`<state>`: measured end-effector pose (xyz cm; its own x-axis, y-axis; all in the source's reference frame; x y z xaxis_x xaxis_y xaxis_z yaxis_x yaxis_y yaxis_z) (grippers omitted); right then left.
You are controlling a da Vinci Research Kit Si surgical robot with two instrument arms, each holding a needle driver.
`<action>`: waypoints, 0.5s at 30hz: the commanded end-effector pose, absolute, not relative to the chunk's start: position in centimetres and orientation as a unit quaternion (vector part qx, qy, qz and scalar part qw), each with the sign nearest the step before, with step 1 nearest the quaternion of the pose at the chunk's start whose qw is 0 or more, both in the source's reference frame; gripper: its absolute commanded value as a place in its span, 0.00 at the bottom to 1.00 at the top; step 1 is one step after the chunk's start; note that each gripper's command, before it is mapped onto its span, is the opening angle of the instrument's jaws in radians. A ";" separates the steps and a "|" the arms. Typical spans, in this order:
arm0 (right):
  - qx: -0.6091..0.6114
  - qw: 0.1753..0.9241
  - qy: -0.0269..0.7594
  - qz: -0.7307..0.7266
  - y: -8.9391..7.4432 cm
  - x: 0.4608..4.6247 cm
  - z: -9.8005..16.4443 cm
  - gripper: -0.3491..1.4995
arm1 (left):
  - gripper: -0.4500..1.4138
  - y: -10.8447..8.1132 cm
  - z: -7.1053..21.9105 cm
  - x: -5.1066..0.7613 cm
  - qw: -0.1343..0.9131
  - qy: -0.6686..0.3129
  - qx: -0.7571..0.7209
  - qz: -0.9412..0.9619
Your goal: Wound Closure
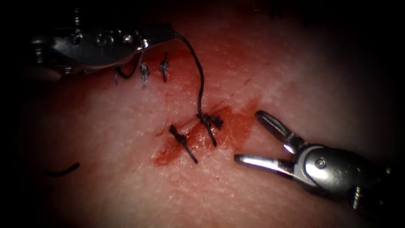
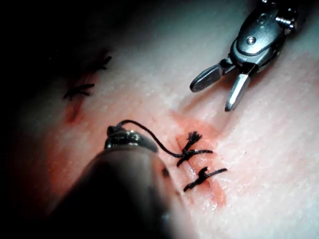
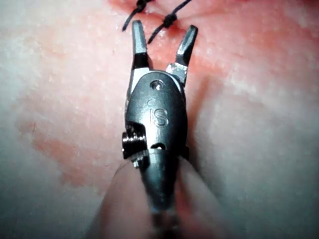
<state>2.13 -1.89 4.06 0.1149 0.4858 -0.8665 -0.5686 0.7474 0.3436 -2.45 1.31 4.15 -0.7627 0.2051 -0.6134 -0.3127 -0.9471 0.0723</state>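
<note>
Stitches already cross the cut (image 1: 198,131) in the tissue (image 1: 295,76): two knotted ones lie side by side over the red fluid (image 1: 236,126), the lower-left knot (image 1: 181,138) trimmed to short tails and the upper-right knot (image 1: 207,120) joined to a long strand of thread (image 1: 200,76). That strand rises and curves away to the left arm's tool (image 1: 162,33), whose jaws are clenched on its end above and to the left of the cut, as the left wrist view confirms with the thread (image 2: 149,134) running out from its tip (image 2: 117,131) to the knot (image 2: 188,152). Close to that tool, more short stitches (image 1: 163,66) sit in a row on the tissue. The right arm's tool (image 1: 253,139) rests just right of the cut with its jaws spread wide and holding nothing; in the right wrist view its tips (image 3: 162,37) point toward the two knots (image 3: 169,20). Off at the far left of the endoscope view lies a dark curved sliver (image 1: 63,170), possibly the needle or a cut end of thread, too dim to tell, resting on the surface. Judged from this, the closure looks well advanced, with the long strand on the last knot left untrimmed
</note>
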 end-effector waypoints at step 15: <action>0.138 0.740 0.561 0.344 -1.3 2.63 4.6 0.73 | 0.00 1.2 3.9 -2.59 0.121 0.099 -0.316 0.936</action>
